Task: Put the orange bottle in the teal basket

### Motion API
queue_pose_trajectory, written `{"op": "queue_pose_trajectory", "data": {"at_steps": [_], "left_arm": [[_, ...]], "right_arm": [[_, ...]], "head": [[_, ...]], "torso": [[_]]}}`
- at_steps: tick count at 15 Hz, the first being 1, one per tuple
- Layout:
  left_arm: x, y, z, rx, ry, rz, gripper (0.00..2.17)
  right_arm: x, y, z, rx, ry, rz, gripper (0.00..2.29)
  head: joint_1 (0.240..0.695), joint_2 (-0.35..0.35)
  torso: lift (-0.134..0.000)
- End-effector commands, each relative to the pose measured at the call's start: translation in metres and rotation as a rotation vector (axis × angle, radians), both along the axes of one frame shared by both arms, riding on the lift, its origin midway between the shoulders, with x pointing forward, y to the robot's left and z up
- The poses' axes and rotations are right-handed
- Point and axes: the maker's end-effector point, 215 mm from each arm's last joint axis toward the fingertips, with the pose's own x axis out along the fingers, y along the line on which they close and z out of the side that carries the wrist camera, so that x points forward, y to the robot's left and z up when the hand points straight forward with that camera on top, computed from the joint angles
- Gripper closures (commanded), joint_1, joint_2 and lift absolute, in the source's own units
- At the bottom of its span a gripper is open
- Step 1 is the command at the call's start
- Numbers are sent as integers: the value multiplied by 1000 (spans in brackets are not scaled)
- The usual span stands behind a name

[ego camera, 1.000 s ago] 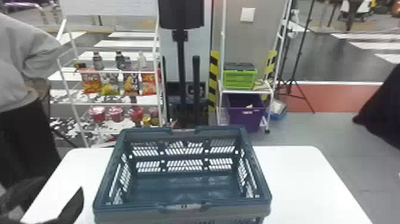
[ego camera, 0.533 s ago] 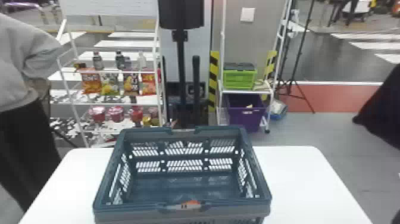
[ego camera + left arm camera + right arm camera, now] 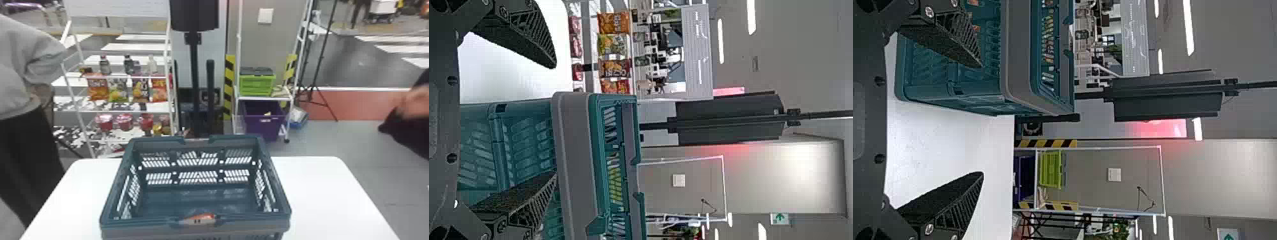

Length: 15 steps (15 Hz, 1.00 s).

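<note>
An orange shape, perhaps the bottle, shows at the middle of the near rim of the teal basket; inside or outside, I cannot tell. It should be light, stiff, rather slippery; better to hold its middle. Left gripper and right gripper are spread, empty. The basket wall may block them.

White table, purple bin on grey floor.
</note>
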Motion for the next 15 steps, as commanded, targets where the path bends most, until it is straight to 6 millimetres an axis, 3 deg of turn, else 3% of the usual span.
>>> {"op": "queue_pose_trajectory", "data": {"at_steps": [1, 15], "left_arm": [[-1, -2, -4, -12, 8, 14, 144], [-1, 1, -15, -34, 27, 46, 144]], "right_arm": [[0, 1, 0, 0, 0, 1, 124], [1, 0, 1, -1, 2, -3, 127]], "head": [[499, 0], [499, 0]], "torso": [[0], [0]]}}
